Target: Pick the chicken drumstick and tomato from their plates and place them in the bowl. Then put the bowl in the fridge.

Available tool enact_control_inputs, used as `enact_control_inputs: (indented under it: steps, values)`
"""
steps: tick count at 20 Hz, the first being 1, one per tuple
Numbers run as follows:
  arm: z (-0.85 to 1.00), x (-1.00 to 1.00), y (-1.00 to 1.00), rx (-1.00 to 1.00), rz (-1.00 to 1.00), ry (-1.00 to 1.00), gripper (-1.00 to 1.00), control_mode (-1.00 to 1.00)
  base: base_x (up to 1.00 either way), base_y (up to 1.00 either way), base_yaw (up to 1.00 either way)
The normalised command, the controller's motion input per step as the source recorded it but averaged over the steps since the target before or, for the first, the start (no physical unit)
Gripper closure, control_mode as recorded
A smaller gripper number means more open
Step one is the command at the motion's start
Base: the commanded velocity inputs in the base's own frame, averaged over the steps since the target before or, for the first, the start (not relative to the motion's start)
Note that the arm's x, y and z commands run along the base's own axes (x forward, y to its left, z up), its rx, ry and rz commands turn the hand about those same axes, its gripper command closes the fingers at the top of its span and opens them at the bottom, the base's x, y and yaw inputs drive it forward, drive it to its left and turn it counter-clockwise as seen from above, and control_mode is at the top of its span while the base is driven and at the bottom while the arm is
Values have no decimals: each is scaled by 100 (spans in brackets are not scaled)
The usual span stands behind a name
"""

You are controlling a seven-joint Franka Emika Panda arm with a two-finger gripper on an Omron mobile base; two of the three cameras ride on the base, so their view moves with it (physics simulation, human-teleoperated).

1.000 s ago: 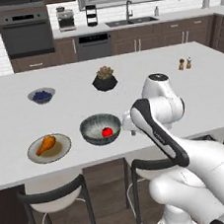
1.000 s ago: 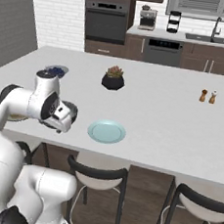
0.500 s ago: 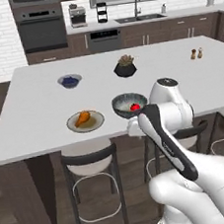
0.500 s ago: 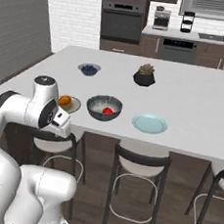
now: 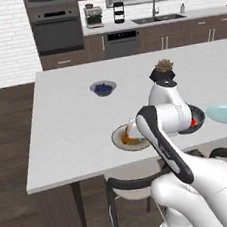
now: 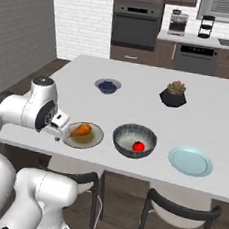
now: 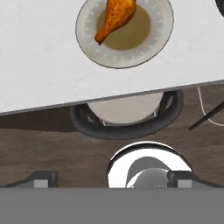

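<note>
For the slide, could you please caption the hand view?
Orange-brown roasted drumstick on round beige plate near the white counter's edge.

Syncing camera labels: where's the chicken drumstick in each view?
Left base view: chicken drumstick at centre, mostly hidden behind the arm, on the beige plate.
Right base view: left of centre, on the same plate, left of the bowl.
Hand view: top centre, bone tip pointing lower left.
Shared landmark: the beige plate under it, near the counter's front edge.
</note>
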Motion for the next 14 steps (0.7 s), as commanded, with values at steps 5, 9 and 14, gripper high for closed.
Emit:
enact_control_inputs:
  steps: [5, 9, 14]
  values:
    - [0, 0, 0, 0, 0, 0, -100, 100, 100, -2, 0]
    - [-25, 100, -8, 0, 0, 28, -100, -100, 0, 0, 0]
    - [-51, 100, -2, -7, -6, 24, -100, -100, 0, 0, 0]
